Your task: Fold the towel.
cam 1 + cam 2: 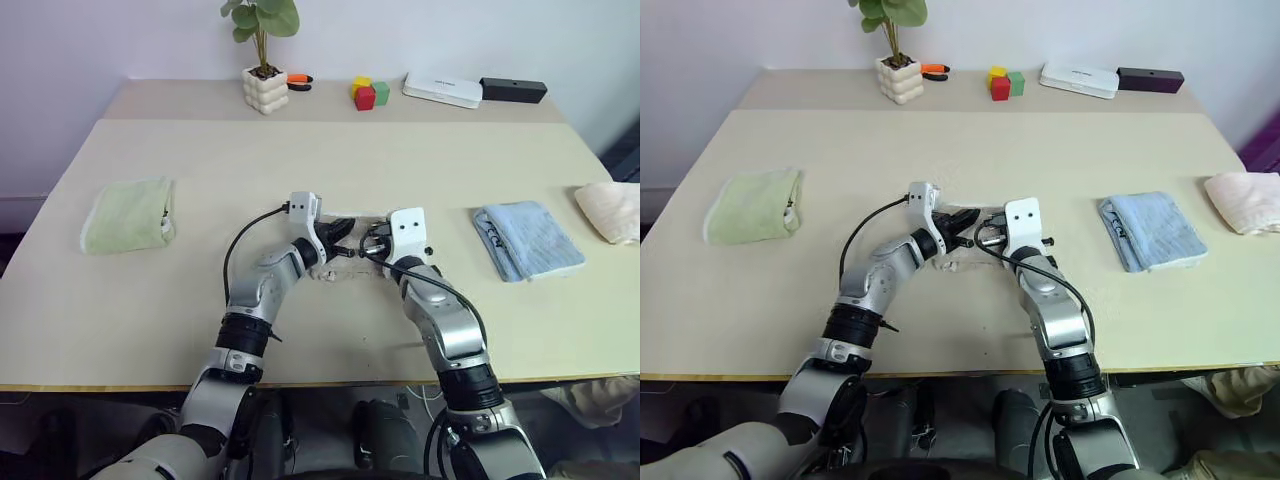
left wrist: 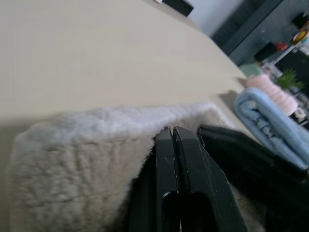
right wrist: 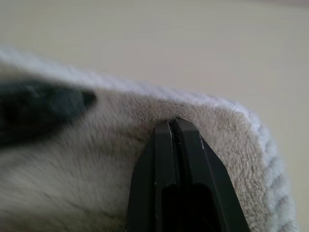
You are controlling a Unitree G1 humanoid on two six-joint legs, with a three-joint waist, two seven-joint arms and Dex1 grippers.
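You have both arms brought together at the middle of the pale beige table (image 1: 300,160), near its front half. The beige-tan terry towel with white edging (image 2: 72,154) lies folded small on the table right under the two grippers, so from the head views you see little more than a scrap of it poking out between the wrists.

Your left gripper (image 2: 173,131) has its two black fingers pressed flat together, tips resting on the towel's fuzzy pile just below its far edge; whether any cloth is pinched between them, you cannot tell. Your right gripper (image 3: 172,122) looks the same: fingers closed tight against each other, tips on the nap close to a rounded, white-edged corner, and a grip on the fabric is not clear there either.

Well to your left lies a folded pale green towel (image 1: 128,214). To your right lies a folded light blue towel (image 1: 526,239), and beyond it, at the table's edge, a pale pink folded cloth (image 1: 612,210).
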